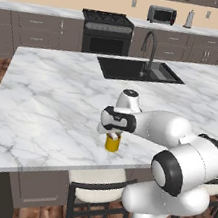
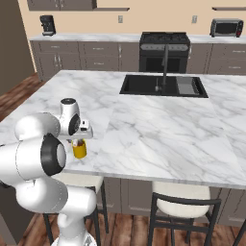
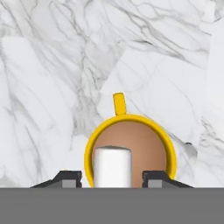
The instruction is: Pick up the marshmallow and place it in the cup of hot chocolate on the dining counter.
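Note:
The yellow cup of hot chocolate (image 1: 112, 143) (image 2: 79, 150) stands near the front edge of the marble dining counter (image 1: 57, 97) (image 2: 158, 125). My gripper (image 1: 113, 132) (image 2: 77, 141) hangs straight above it, pointing down. In the hand view the cup (image 3: 131, 122) sits directly below, handle away from me, brown liquid inside. The white marshmallow (image 3: 112, 168) lies on its side over the liquid, inside the rim, between my fingertips (image 3: 68, 177). A gap shows on each side of it, so my gripper (image 3: 112, 178) is open. Whether the marshmallow touches the liquid I cannot tell.
A black sink (image 1: 138, 70) (image 2: 163, 85) with a curved faucet (image 1: 150, 47) lies at the far side of the counter. Stools (image 1: 99, 190) (image 2: 187, 206) stand under the near edge. A stove (image 1: 107, 29) and a toaster oven (image 1: 162, 14) line the back wall.

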